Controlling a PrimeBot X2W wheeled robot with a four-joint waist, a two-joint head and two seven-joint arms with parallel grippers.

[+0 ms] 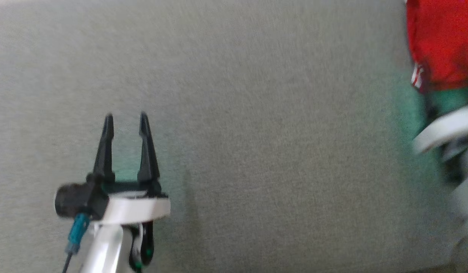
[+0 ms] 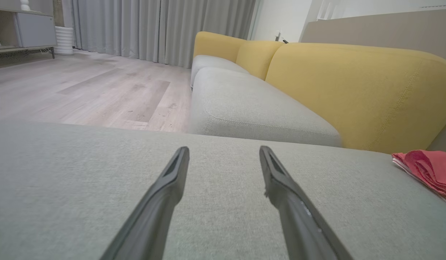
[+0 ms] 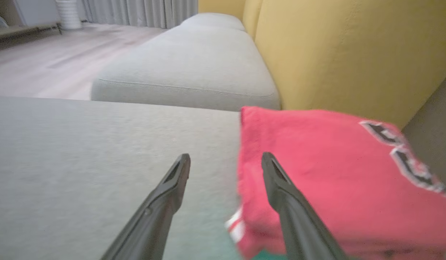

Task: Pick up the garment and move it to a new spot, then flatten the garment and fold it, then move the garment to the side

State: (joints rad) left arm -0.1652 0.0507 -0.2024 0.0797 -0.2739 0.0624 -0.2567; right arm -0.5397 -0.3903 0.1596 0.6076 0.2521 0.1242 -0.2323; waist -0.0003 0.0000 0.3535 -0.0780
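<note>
Left gripper at 8 o'clock in head view, fingers spread wide, empty, hovering over bare grey cushion. Same spread and same bare fabric in left wrist view.

Garment at 2 o'clock in head view: red, looks folded, lying flat at the cushion's far right, near the yellow backrest. Seen as stacked layers at 3 o'clock in left wrist view.

Right gripper: fingers wide apart, clamping nothing, low over the garment's near edge, one finger over red cloth, the other over grey.

Risks, as judgement: snagging the top layer with that finger on pulling away, dragging the fold open. Heavy blur on the right arm in head view, so probably moving fast, making a catch more likely. Striped hem at 6 o'clock in right wrist view looks loose, easy to hook.

Around: second grey seat cushion at 12 o'clock, wood floor and curtains at 10–11 o'clock. Nothing blocking either arm.
</note>
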